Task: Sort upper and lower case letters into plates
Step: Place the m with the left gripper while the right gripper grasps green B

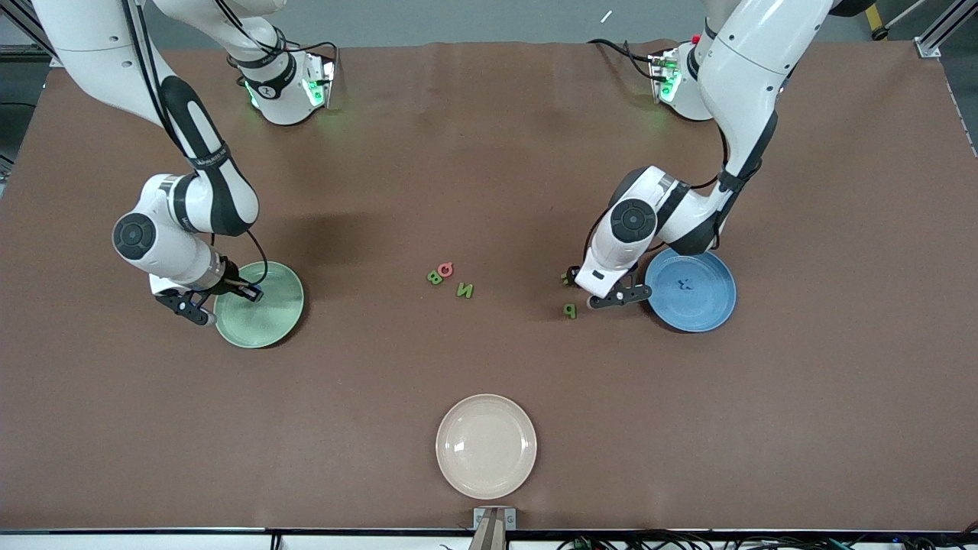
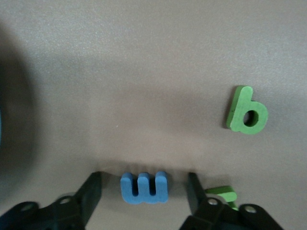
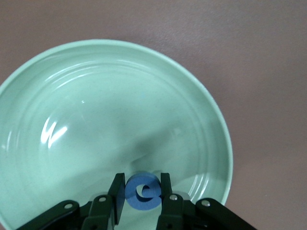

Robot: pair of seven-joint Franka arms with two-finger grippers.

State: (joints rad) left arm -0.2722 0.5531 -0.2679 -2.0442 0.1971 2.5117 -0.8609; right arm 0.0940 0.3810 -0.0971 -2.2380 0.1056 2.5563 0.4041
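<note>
Fingers of the left gripper (image 2: 144,191) straddle the blue m (image 2: 144,187) on the table beside the blue plate (image 1: 714,309), not yet touching it. Clamped on the blue C (image 3: 142,191), the right gripper (image 3: 142,194) hangs over the mint green plate (image 3: 201,110).

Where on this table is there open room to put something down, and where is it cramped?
Open brown table surrounds the cream plate, and lies between the green plate and the B, Q, N cluster. It is tight between the p and the blue plate, where the left gripper works.

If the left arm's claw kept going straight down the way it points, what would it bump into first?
Most likely the blue m, lying on the table between the left gripper's open fingers.
</note>
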